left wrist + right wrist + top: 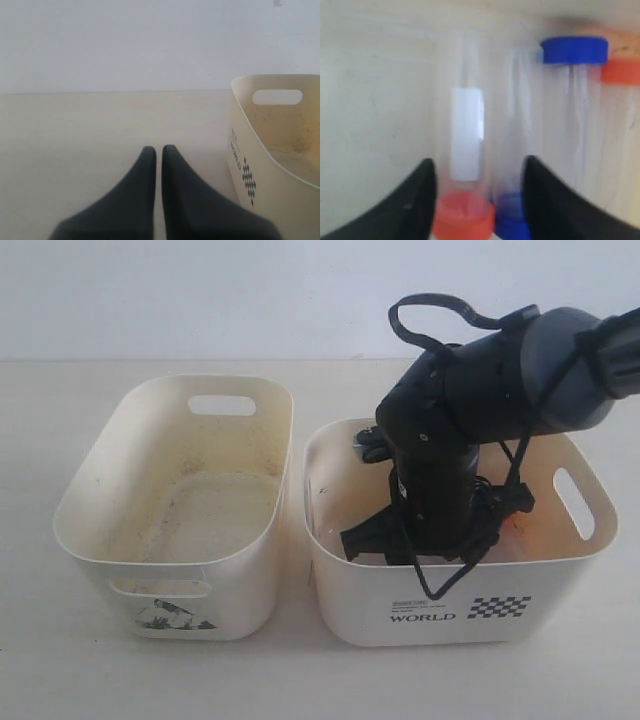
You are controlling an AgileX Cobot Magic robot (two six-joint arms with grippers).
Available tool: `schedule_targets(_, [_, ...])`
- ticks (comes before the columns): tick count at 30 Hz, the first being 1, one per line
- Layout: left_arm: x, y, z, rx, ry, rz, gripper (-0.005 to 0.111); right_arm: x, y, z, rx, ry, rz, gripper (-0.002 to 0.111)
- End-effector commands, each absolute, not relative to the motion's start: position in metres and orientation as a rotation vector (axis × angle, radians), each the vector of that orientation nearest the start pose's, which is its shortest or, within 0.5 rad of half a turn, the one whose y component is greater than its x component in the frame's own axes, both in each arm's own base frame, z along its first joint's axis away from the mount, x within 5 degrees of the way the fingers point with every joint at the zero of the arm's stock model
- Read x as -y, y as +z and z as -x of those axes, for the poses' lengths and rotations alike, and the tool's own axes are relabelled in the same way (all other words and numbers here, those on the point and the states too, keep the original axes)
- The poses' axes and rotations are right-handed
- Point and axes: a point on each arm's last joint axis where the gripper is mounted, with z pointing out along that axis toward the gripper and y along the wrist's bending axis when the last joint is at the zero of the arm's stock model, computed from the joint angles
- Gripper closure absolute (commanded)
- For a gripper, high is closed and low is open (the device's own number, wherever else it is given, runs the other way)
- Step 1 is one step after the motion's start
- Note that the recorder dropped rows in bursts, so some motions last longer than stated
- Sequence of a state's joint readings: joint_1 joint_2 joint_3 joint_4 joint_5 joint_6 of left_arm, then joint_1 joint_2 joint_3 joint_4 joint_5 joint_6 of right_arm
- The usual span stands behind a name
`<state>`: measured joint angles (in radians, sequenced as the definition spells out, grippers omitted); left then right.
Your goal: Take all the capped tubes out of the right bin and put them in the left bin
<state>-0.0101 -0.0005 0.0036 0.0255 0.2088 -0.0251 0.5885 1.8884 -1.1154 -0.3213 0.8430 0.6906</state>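
Note:
My right gripper (479, 161) is down inside the right bin (440, 605), open, with its jaws on either side of two capped tubes lying side by side. One has an orange-red cap (464, 215) and a white label; the other has a blue cap (512, 220). I cannot tell whether the fingers touch them. Beyond them lie another blue cap (574, 49) and an orange-red cap (622, 71). In the exterior view the right arm (440, 470) hides the tubes. The left bin (100, 470) holds no tubes. My left gripper (159, 149) is shut and empty above the table, beside the left bin (270, 165).
The two bins stand side by side on a pale tabletop (300, 680), almost touching. The right arm's cables (440, 320) loop above the right bin. A plain pale wall (200, 290) rises behind the table.

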Motion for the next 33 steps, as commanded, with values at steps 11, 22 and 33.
schedule_targets(11, [0.000,0.194,-0.056,-1.692,-0.014,0.006,0.102,-0.168,0.161,-0.292,-2.918,-0.223,0.138,0.108])
schedule_targets(22, [0.000,0.194,-0.056,-1.692,-0.014,0.006,0.102,-0.157,0.237,-0.275,-2.750,-0.072,0.091,0.108])
schedule_targets(33, [0.000,0.194,-0.056,-1.692,-0.014,0.006,0.102,-0.158,0.237,-0.276,-2.739,-0.058,0.135,0.049])
